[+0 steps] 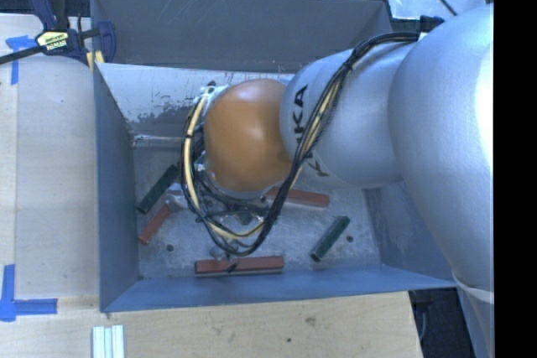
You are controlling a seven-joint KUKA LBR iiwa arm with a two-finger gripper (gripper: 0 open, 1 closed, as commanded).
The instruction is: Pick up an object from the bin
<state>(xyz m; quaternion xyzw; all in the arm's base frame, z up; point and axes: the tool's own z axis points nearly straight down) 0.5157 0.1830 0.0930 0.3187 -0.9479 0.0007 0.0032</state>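
Observation:
My gripper's dark body (223, 204) pokes out below the arm's wrist, low over the middle of the bin floor. A long red-brown bar (240, 266) lies flat along the front wall, just in front of it. Another red-brown bar (300, 199) sticks out to the right from under the wrist. To the left, a dark green bar (158, 189) lies slanted, with a short red-brown block (154, 225) just below it. Whatever is directly beneath the gripper is hidden.
A second dark green bar (330, 238) lies slanted at the front right of the floor. The arm and its orange cover with yellow and black cables hang over the centre and right of the bin. Bare floor shows at the front left.

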